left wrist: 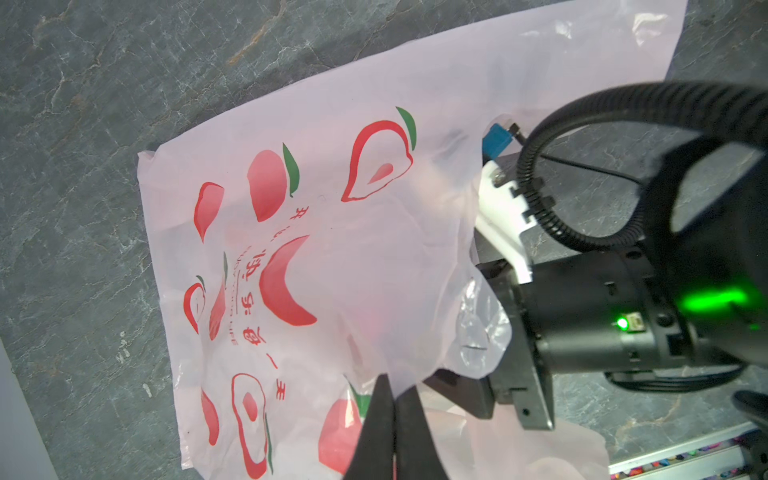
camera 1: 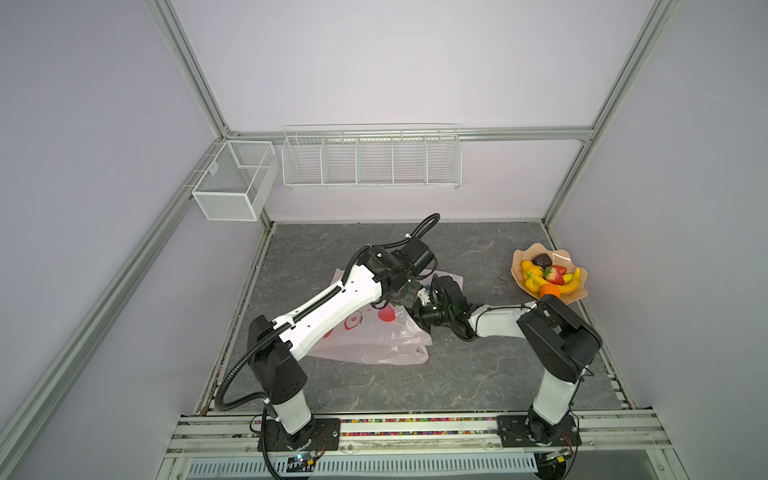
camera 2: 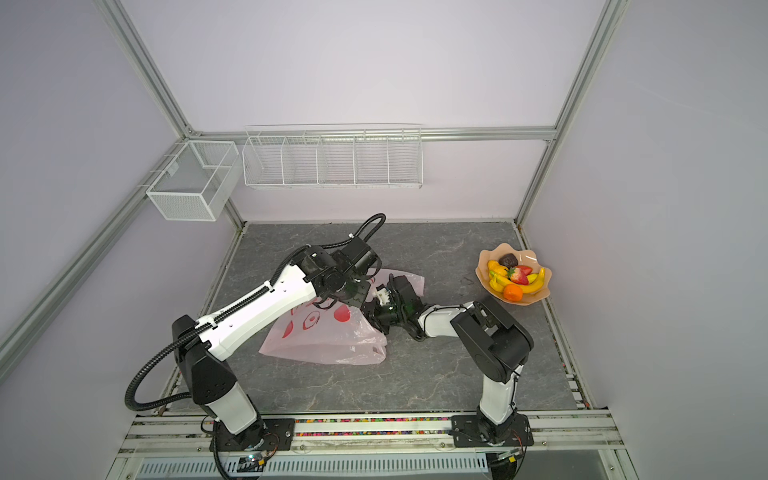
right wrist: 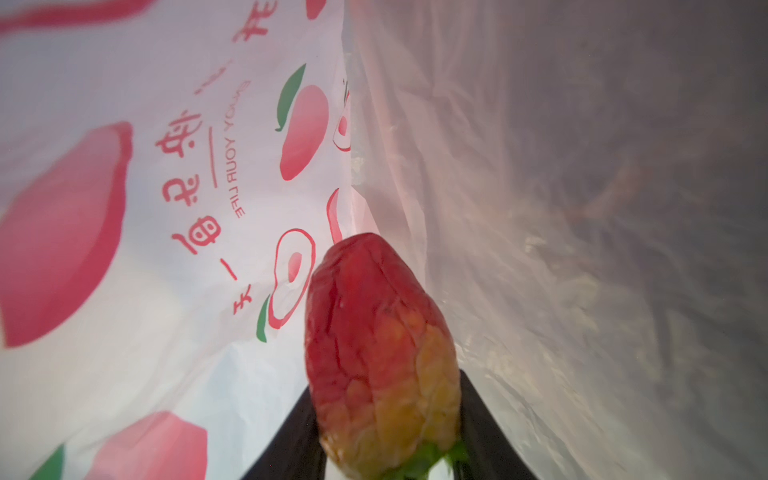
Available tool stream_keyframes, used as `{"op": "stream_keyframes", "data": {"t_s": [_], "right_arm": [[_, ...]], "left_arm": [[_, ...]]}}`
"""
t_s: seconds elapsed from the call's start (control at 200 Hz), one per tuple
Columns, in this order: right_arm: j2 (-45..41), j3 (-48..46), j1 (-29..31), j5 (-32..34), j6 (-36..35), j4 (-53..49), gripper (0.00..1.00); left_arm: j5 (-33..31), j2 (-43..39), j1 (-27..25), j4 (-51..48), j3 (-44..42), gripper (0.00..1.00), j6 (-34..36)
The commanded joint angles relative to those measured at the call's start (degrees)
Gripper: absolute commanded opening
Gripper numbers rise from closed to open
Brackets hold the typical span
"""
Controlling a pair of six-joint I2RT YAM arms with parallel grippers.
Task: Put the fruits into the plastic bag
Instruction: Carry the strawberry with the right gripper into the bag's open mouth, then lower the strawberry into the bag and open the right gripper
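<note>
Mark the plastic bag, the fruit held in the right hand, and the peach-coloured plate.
plastic bag (camera 1: 374, 345): a top view, on its pale unprinted part.
red-and-yellow fruit (right wrist: 365, 316): right wrist view, on its red middle.
plate (camera 1: 575, 293): a top view, on its bare near rim.

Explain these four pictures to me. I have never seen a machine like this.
Two robot arms stand at the near edge of a grey table. Two pictures come from two cameras looking down from above; the other two come from a camera on each arm's wrist. On the table lie a pink bag and, far right, a plate of toy fruits. In the left wrist picture the left tool is shut, pinching the bag's edge. In the right wrist picture the right tool is inside the bag, gripping a red and yellow fruit.
</note>
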Motion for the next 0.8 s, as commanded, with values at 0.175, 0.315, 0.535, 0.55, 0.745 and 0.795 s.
{"op": "stream_keyframes", "data": {"t_s": [0.175,0.315,0.535,0.55,0.745,0.795], "right_arm": [[6.7,6.9,3.4,1.6,3.7,1.0,0.20],[9.2,8.8,4.5,2.4,5.1,1.1,0.24],[11.1,11.0,5.0,2.8,4.9,-3.2,0.37],[11.1,11.1,5.0,2.8,4.9,-3.3,0.38],[9.9,11.6,5.0,3.3,2.6,-7.9,0.65],[9.4,11.4,5.0,3.5,2.2,-8.6,0.70]], "left_arm": [[0.1,1.0,-1.1,0.5,1.6,0.00,-1.5],[0.1,0.8,-1.2,0.8,1.2,0.00,-1.8],[0.2,0.3,-1.3,1.5,0.1,0.00,-2.2],[0.1,0.2,-1.3,1.5,0.1,0.00,-2.2],[-0.4,-0.6,-1.3,2.0,-1.3,0.00,-2.6],[-0.4,-0.8,-1.3,2.1,-1.8,0.00,-2.7]]}}
